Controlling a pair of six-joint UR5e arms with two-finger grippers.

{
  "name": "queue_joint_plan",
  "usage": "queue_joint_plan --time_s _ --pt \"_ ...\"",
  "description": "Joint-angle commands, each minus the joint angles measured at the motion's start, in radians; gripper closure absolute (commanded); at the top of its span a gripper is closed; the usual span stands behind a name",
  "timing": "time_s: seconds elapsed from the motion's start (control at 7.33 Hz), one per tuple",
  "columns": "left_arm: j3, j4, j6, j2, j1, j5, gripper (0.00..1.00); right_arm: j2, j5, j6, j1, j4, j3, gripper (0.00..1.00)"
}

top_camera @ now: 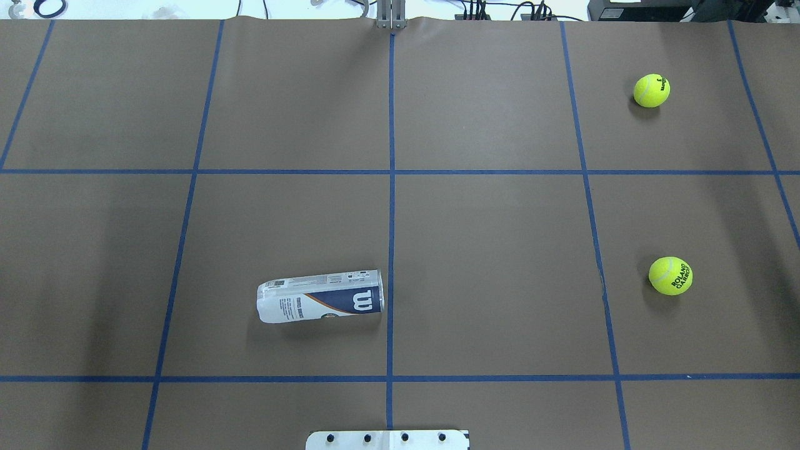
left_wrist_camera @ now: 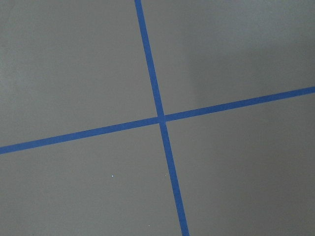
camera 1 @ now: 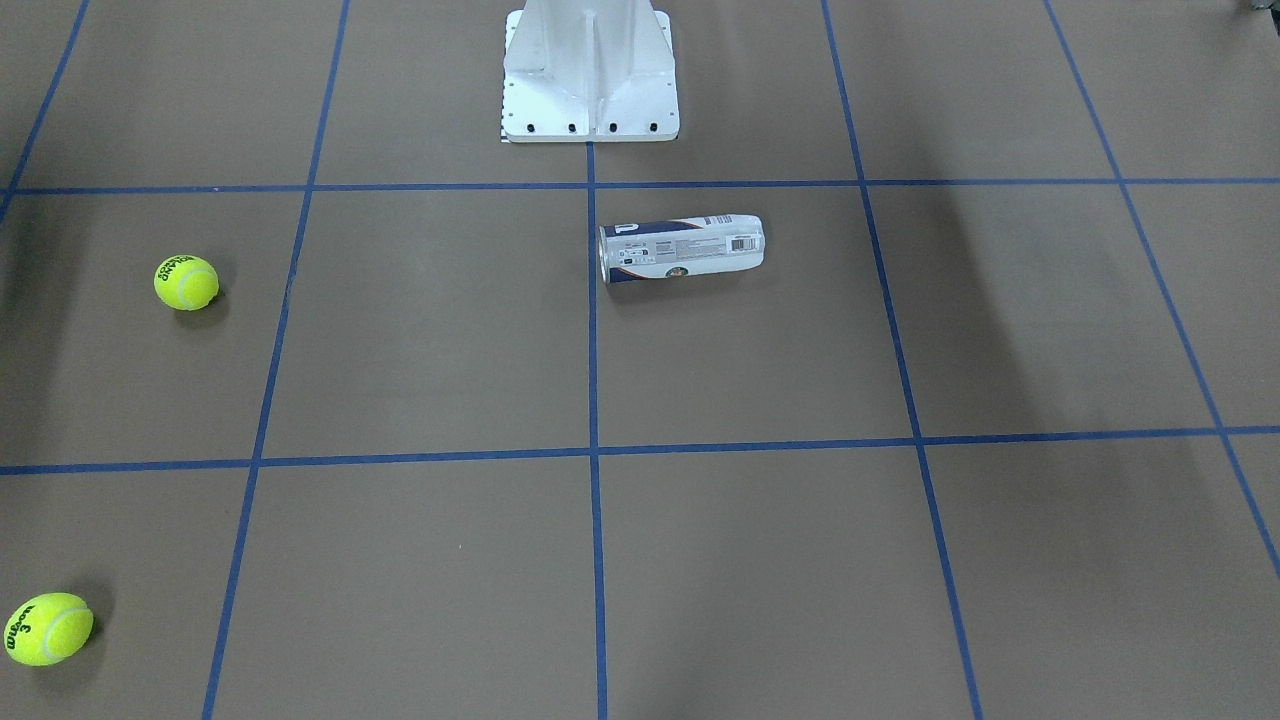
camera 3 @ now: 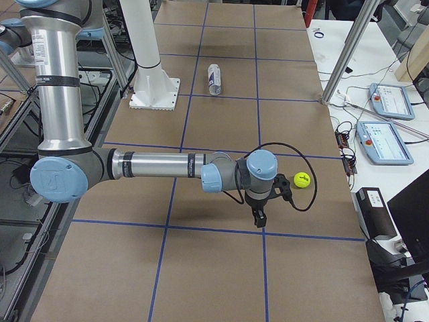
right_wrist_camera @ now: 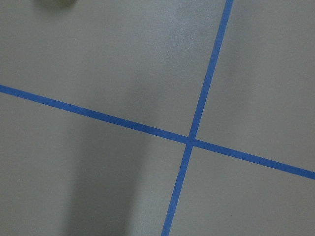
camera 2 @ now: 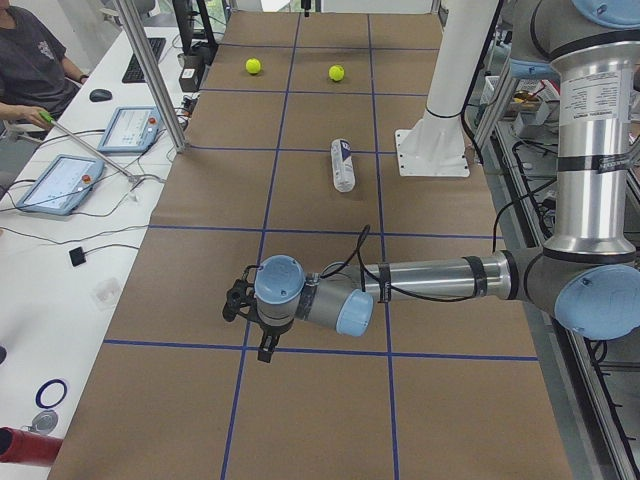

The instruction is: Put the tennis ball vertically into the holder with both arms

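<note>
Seeing holder (top_camera: 320, 296) flat on its side on tabletop (top_camera: 500, 250), just beside centre tape line, near white pedestal base (top_camera: 387, 439). Tennis ball (top_camera: 670, 275) and second tennis ball (top_camera: 651, 90) well apart from it, right side. Cannot tell opening of left hand (camera 2: 266, 348) or right hand (camera 3: 258, 218); both above tape crossings.

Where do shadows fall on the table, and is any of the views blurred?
Exterior front-facing: sharp; broad soft shadow bands cross the table, and the ball marked Wilson casts a small one. Overhead exterior: only faint shadows, the label of the holder is readable. Right wrist-mounted: a soft dark band at lower left beside the blue tape. Left wrist-mounted: nearly flat light, no blur.
</note>
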Motion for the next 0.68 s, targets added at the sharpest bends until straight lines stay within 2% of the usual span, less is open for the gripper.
queue_joint_plan --time_s 0.0,0.55 --pt "0.0 -0.014 -0.002 -0.003 0.01 0.008 0.0 0.001 0.0 -0.001 -0.001 0.0 0.0 0.0" --pt "-0.007 -0.024 -0.038 0.01 0.033 -0.012 0.0 0.001 0.001 0.004 -0.002 0.0 0.005 0.0"
